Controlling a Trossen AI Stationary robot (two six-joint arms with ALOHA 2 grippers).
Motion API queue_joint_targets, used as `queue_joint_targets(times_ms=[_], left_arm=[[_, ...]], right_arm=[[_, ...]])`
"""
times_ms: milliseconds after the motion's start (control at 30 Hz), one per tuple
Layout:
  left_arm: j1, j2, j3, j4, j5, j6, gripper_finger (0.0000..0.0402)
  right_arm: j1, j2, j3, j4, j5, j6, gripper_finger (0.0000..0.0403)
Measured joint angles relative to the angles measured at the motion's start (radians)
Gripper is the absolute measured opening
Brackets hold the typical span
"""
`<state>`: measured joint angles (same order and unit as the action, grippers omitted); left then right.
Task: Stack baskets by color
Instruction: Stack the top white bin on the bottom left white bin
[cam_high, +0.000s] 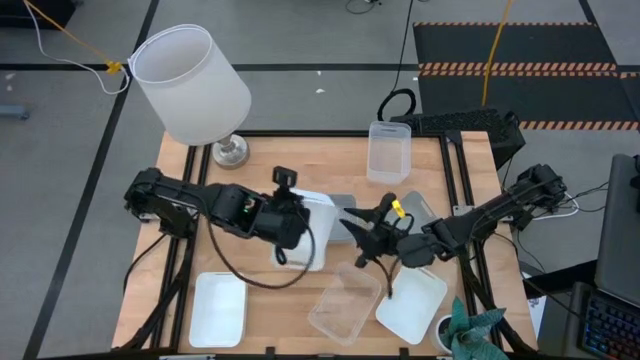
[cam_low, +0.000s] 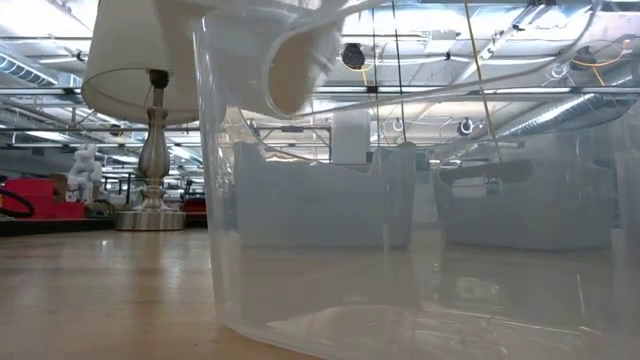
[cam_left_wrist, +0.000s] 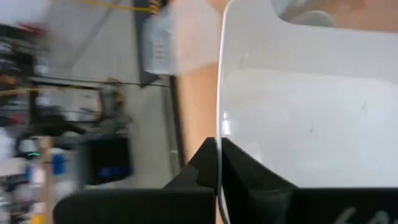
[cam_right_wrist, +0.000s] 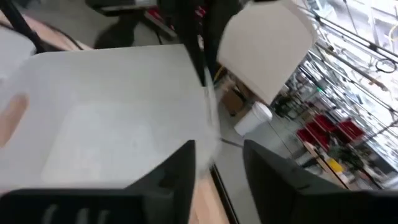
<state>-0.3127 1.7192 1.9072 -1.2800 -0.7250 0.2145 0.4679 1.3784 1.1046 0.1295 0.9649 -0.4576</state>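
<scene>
Nearest the front edge of the desk (cam_high: 260, 335) sit three loose baskets: a white basket (cam_high: 218, 308), a clear basket (cam_high: 345, 305) and another white basket (cam_high: 412, 303), all apart, so little sorting looks done. Mid-desk, the left gripper (cam_left_wrist: 217, 163) is pressed together on the rim of a white basket (cam_high: 312, 232), while the right gripper (cam_right_wrist: 217, 163) stands spread at a basket's edge, holding nothing. Grey-blue baskets (cam_high: 345, 212) lie between the arms, and a tall clear basket (cam_high: 388, 152) waits at the far edge well to the right of the lamp (cam_high: 192, 85).
</scene>
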Motion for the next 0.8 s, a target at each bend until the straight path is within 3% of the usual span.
queue_joint_targets(times_ms=[167,333,600,800], left_arm=[[-0.014,-0.075,0.0,-0.102,0.174,-0.085,0.0003],[-0.074,-0.145,0.0,-0.154,0.341,-0.227,0.0002],[-0.282,-0.176,0.0,-0.273,0.328,-0.514,0.0001],[-0.429,-0.176,0.0,-0.284,0.25,-0.701,0.0001]], right_arm=[[0.052,-0.063,0.0,-0.044,0.001,0.022,0.0169],[0.082,-0.131,0.0,-0.152,0.002,0.095,0.0177],[0.098,-0.209,0.0,-0.296,0.001,0.204,0.017],[0.097,-0.224,-0.001,-0.337,0.0,0.237,0.0169]])
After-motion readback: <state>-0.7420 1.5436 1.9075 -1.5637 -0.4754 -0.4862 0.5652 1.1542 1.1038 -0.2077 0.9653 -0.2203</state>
